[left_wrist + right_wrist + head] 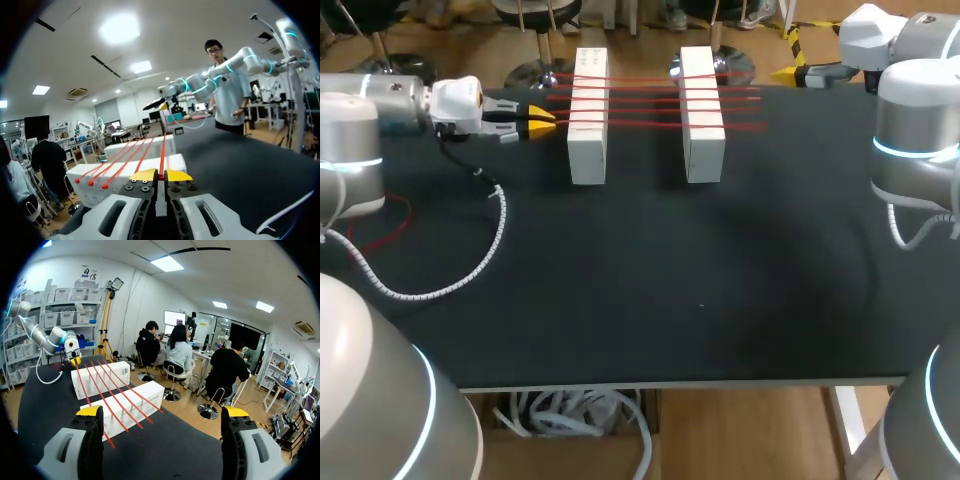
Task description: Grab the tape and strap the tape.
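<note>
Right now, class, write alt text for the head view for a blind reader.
The left gripper is shut on the end of the nearest of five red tape strips stretched across two white boxes on a black table. The right arm stands at the right.

Legible text on the table: none that I can read in any of the three views. Left white box (588,115): a few faint grey specks on its top face towards the far end, possibly print, too small for me to make out from the head camera. Right white box (702,113): no lettering I can read. Red tape (645,101) across both boxes: no marking I can read.
</note>
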Motion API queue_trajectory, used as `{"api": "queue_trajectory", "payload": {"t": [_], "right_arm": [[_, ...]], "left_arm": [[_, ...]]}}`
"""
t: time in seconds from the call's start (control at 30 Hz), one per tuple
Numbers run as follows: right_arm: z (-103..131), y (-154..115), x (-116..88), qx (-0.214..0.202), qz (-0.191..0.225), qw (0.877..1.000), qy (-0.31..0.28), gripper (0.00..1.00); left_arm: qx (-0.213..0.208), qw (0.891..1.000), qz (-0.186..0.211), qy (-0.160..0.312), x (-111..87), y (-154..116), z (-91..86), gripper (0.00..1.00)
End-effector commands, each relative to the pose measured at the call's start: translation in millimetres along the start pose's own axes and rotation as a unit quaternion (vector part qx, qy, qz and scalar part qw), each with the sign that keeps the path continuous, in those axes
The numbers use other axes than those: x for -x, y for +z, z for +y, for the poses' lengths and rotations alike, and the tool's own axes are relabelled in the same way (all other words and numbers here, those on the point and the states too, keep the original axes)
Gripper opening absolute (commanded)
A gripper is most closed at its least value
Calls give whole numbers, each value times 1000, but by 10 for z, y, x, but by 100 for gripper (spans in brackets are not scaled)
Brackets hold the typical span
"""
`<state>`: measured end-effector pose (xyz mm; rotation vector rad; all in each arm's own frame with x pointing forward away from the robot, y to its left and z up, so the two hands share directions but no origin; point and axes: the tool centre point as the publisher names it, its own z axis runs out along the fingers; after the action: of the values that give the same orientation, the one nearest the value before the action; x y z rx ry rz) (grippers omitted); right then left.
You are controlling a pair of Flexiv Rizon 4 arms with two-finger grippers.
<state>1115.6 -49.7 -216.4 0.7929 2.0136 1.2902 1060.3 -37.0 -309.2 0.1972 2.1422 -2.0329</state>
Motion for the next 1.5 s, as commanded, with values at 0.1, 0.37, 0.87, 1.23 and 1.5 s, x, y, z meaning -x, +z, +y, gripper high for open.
{"api": "queue_trajectory", "payload": {"t": [0.1, 0.37, 0.87, 1.23, 1.5], "right_arm": [[-1, -5, -1, 0, 0, 1000, 0, 100], [-1, -5, -1, 0, 0, 1000, 0, 100], [-1, -5, -1, 0, 0, 1000, 0, 100], [-1, -5, -1, 0, 0, 1000, 0, 100], [-1, -5, -1, 0, 0, 1000, 0, 100]], "left_arm": [[-13, 999, 34, -4, 12, 28, -128, 0], [-37, 997, 53, -39, 9, 127, -483, 0], [-45, 996, 55, -51, 7, 139, -537, 0], [-45, 996, 55, -51, 7, 139, -537, 0], [-96, 993, 31, -54, -22, 145, -635, 0]]}}
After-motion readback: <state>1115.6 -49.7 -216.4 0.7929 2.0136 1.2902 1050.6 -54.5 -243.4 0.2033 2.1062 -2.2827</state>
